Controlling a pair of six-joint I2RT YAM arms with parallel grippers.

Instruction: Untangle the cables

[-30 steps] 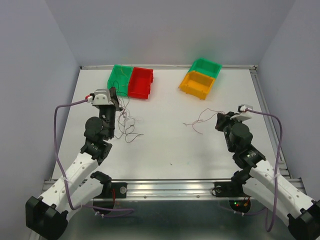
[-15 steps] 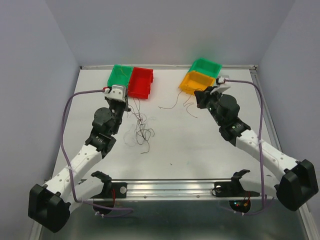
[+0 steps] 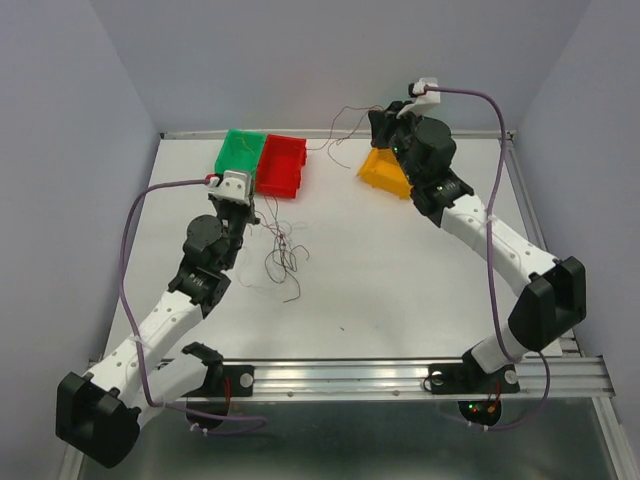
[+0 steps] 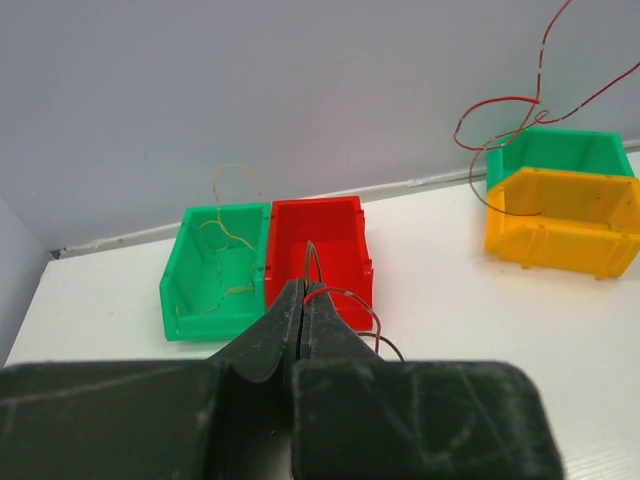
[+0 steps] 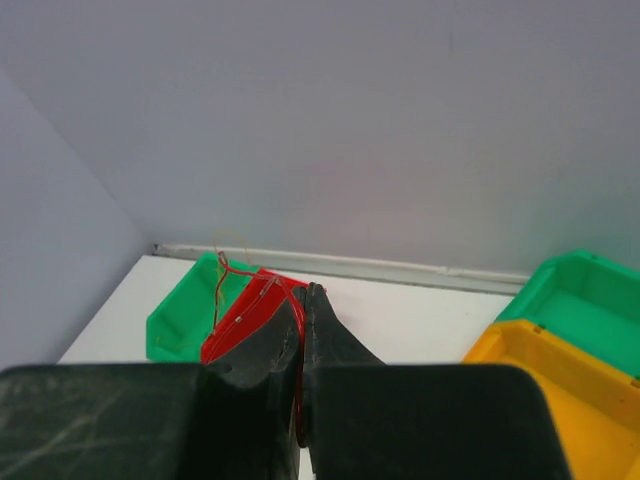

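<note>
The cables are thin curly strands. A small tangle hangs and trails on the white table just right of my left gripper. That gripper is shut on a brown-red strand of the tangle, in front of the red bin. My right gripper is raised high at the back over the yellow bin. It is shut on a red strand, which dangles in the air and trails left. A yellowish strand lies in the left green bin.
A green bin and a red bin stand side by side at the back left. A yellow bin stands at the back right, with another green bin behind it. Grey walls close the back and sides.
My right arm has swung from the near right up to the back, lifting the red strand off the table. My left gripper moved a little to the right with the tangle, then held still.
</note>
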